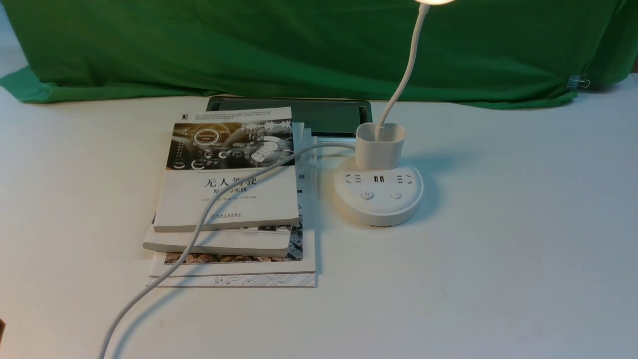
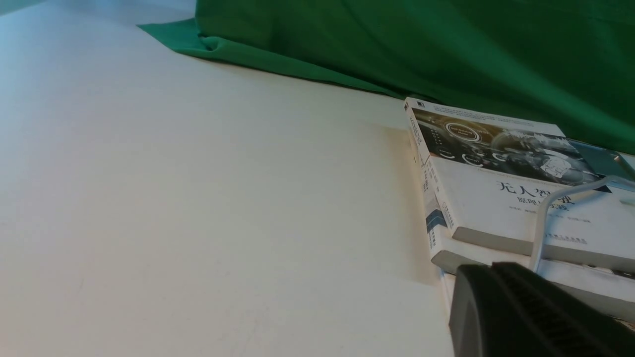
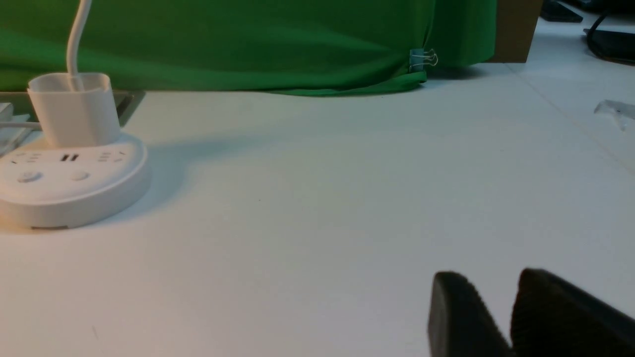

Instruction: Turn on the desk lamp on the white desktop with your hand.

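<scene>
— White plastic, your desk lamp: where did it stand?
— On the white desktop, just beside the stack of books, its head glowing at the top edge of the front view.
— And your hand?
— The right gripper sat low over bare desktop, well apart from the lamp's base, its two fingers a little apart and holding nothing. Your left gripper was near the books; I couldn't tell its state
</scene>
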Robot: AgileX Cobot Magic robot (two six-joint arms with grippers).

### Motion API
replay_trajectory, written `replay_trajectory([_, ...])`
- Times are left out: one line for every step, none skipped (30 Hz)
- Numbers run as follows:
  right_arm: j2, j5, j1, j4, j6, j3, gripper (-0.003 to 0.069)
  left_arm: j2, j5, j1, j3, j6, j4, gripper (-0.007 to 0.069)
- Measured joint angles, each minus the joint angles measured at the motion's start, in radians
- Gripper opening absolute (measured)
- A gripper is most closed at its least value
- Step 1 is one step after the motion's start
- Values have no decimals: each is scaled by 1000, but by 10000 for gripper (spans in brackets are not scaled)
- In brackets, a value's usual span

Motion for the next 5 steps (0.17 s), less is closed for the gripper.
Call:
replay_trajectory([0,0,0,0,0,0,237,0,0,0,0,0,0,21])
replay_trajectory([0,0,0,0,0,0,237,0,0,0,0,0,0,21])
replay_trajectory([0,0,0,0,0,0,237,0,0,0,0,0,0,21])
replay_trajectory([0,0,0,0,0,0,237,0,0,0,0,0,0,21])
replay_trajectory([0,0,0,0,0,0,237,0,0,0,0,0,0,21])
